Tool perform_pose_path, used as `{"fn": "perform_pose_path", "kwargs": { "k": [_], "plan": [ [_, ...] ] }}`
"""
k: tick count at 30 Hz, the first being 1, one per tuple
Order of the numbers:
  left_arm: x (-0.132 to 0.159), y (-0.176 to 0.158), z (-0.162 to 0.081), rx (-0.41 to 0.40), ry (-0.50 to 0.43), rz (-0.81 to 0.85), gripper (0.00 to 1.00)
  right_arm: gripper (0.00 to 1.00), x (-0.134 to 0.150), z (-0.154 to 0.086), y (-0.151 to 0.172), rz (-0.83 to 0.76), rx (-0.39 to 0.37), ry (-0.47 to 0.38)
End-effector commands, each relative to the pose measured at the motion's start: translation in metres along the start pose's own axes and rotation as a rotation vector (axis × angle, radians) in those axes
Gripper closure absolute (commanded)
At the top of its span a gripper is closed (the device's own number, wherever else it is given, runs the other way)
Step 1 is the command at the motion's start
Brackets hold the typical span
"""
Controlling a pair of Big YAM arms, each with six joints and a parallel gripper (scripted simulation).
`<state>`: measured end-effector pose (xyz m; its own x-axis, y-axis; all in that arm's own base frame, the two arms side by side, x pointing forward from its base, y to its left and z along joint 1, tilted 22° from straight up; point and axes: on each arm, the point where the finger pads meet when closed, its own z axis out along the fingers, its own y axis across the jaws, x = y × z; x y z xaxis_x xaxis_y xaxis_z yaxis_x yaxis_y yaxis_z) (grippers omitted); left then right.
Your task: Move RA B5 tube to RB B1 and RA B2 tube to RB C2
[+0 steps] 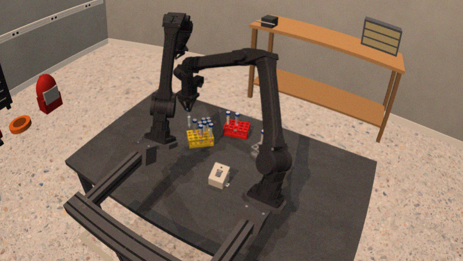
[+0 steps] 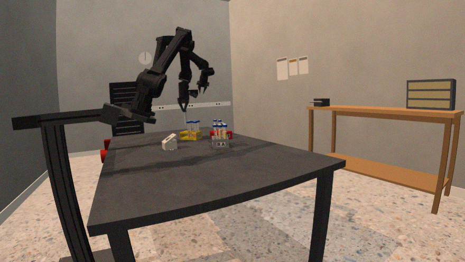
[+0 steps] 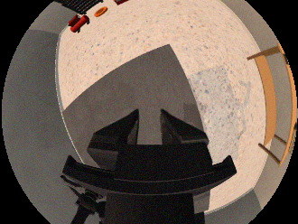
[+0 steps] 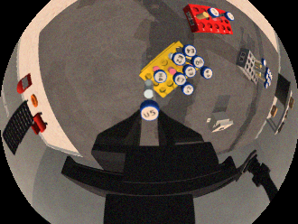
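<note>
Lab — capped tubes [image 1: 236, 119] [image 2: 224, 130] [image 4: 190, 70], racks [image 1: 237, 129] [image 2: 220, 144] [image 4: 196, 20], bench [image 1: 324, 181] [image 2: 202, 175] [image 3: 122, 81] [image 4: 90, 50]

Red rack [image 1: 237, 132] [image 2: 212, 134] [image 4: 197, 25] with tubes, wooden shelf table [image 1: 327, 38] [image 2: 384, 110] [image 3: 268, 90], perhaps a clock [image 2: 145, 57]
</note>
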<state>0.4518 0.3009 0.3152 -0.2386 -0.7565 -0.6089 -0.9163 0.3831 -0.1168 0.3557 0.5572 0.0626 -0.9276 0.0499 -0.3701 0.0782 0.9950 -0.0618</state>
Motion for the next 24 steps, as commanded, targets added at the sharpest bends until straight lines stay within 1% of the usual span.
{"fn": "perform_pose_path", "kwargs": {
  "k": [1,8,14,24],
  "plan": [
    [-0.015,-0.005,-0.013,0.021,-0.031,-0.013,0.7,1.0,-0.017,-0.008,0.019,0.016,-0.048,-0.02],
    [-0.015,-0.005,-0.013,0.021,-0.031,-0.013,0.7,1.0,-0.02,-0.007,0.017,0.021,-0.049,-0.021],
    [-0.015,-0.005,-0.013,0.021,-0.031,-0.013,0.7,1.0,-0.005,0.01,0.001,0.004,-0.008,-0.002],
    [-0.015,-0.005,-0.013,0.021,-0.031,-0.013,0.7,1.0,-0.009,0.006,-0.001,0.009,-0.016,-0.006]
  ]
}}
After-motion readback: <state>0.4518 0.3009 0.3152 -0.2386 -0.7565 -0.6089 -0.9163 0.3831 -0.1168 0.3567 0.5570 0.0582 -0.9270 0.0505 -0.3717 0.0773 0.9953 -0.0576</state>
